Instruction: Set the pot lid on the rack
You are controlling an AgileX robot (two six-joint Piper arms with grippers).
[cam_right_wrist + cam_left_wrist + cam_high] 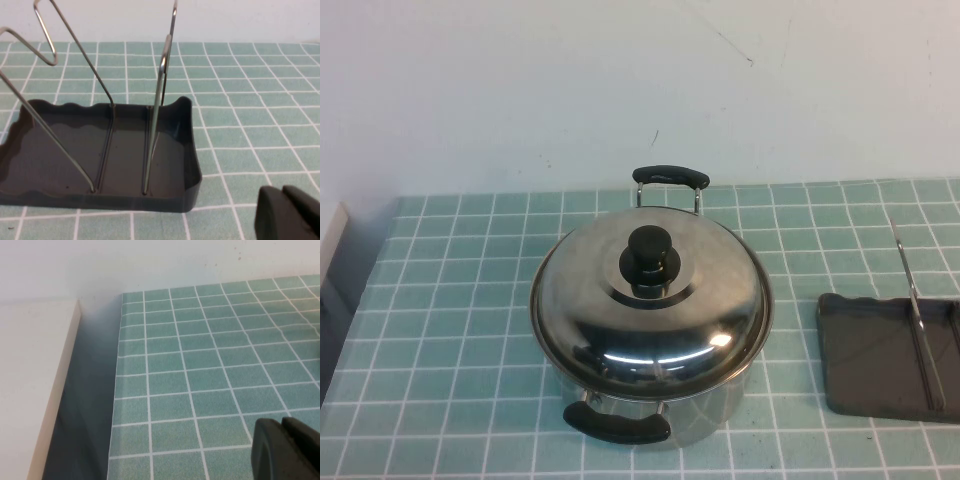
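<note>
1. The pot lid (650, 300) sits on the steel pot (655, 415) mid-bench, with the rack (880, 355) well apart on the robot's right.
2. The right gripper (287, 212) hangs beside the rack, so it looks nearer. The left gripper (285, 447) is over bare tiles. Both have their fingers pressed together.
3. No readable writing.

Ahead of me, a plain white painted wall (520, 90) with a few faint dark scuffs rises from the far edge of my teal-green counter with thin white grid lines (450, 330). Past its left edge stands a flat white board (30, 390), a shadowed grey gap (85, 415) between them.
</note>
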